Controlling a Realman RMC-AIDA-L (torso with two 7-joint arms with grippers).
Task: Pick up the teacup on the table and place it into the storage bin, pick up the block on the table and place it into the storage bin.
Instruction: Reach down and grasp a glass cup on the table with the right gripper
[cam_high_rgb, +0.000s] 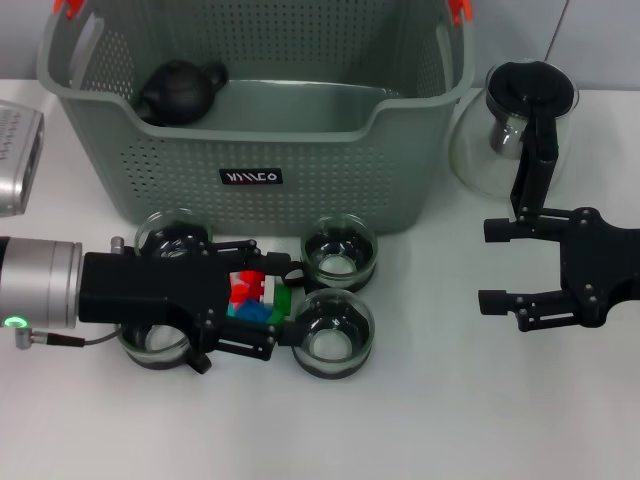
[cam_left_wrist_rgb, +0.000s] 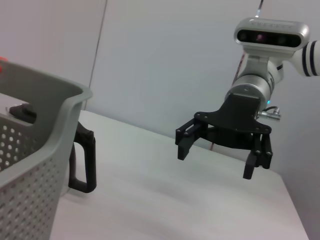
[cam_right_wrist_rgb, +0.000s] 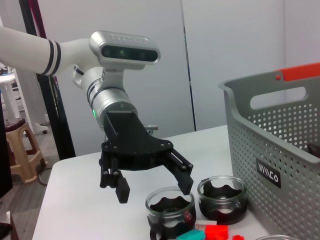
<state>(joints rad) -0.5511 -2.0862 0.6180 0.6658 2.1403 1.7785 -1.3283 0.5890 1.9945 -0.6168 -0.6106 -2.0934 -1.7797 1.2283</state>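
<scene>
Left gripper (cam_high_rgb: 262, 308) open wide over block (cam_high_rgb: 252, 298); descending could knock the cups (cam_high_rgb: 338, 258) crowding it. Right gripper (cam_high_rgb: 500, 265) open, idle.

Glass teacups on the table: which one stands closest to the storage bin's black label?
The teacup just right of the left gripper, in front of the storage bin. It sits nearest the label; the others lie lower or farther left.

The left black two-fingered hand (cam_high_rgb: 262, 306) sits on a brushed silver cylindrical wrist with a green light and thin cable. A silver camera bar with dark lenses tops the white, black-banded forearm. The right black hand (cam_high_rgb: 492, 265) matches.
</scene>
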